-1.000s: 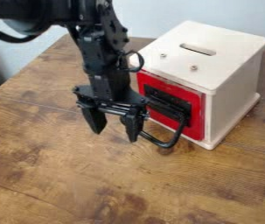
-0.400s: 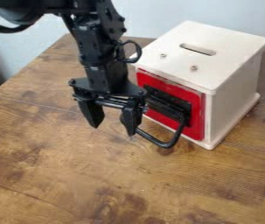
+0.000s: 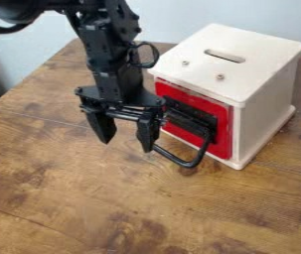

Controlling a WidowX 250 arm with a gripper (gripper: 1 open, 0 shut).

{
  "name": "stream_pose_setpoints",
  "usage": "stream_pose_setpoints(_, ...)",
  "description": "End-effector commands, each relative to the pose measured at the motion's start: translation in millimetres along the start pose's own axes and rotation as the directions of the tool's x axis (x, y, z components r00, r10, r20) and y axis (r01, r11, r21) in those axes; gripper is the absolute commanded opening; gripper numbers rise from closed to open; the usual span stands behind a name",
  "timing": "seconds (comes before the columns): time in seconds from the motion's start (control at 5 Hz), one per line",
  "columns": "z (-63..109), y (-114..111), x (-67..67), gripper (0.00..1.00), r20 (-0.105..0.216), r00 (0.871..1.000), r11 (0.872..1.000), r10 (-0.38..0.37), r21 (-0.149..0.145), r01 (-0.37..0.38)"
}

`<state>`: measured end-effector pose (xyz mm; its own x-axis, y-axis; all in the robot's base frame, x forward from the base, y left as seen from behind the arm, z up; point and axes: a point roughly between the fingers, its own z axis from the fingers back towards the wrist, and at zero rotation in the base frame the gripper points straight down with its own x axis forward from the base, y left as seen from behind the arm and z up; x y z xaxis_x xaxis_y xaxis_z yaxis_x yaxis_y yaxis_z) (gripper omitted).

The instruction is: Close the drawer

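Observation:
The red drawer (image 3: 180, 102) with its black front plate (image 3: 193, 123) sits in the lower front of a pale wooden box (image 3: 239, 69), its front almost level with the box face. Its black wire loop handle (image 3: 182, 156) hangs forward onto the table. My gripper (image 3: 123, 140) hangs just left of the drawer front, fingers pointing down, open and empty. The right finger (image 3: 146, 138) stands next to the handle and plate; I cannot tell if it touches them.
The box has a slot (image 3: 225, 56) on top and stands at the back right of a worn wooden table (image 3: 74, 208). The black arm (image 3: 99, 50) reaches in from the upper left. A pale wall lies behind the table's far edge.
My gripper has shifted slightly left and a little up, away from the drawer front. The drawer and handle look unchanged.

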<state>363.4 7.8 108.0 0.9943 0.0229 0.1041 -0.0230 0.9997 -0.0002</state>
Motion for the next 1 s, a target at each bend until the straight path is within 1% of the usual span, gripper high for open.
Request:
stream_pose_setpoints(0.0,29.4,0,2.3,1.00,0.082,0.997,1.000,-0.002,0.008,0.001)
stream_pose_setpoints(0.2,29.3,0,-0.5,1.00,0.088,0.996,1.000,0.000,0.009,-0.001)
stream_pose_setpoints(0.4,20.9,0,-3.1,1.00,0.076,0.997,1.000,0.002,0.006,-0.003)
stream_pose_setpoints(0.6,15.5,-4,2.2,1.00,0.069,0.998,1.000,-0.008,0.002,0.008)
stream_pose_setpoints(0.8,8.0,-4,0.2,1.00,0.065,0.998,1.000,-0.006,0.002,0.006)
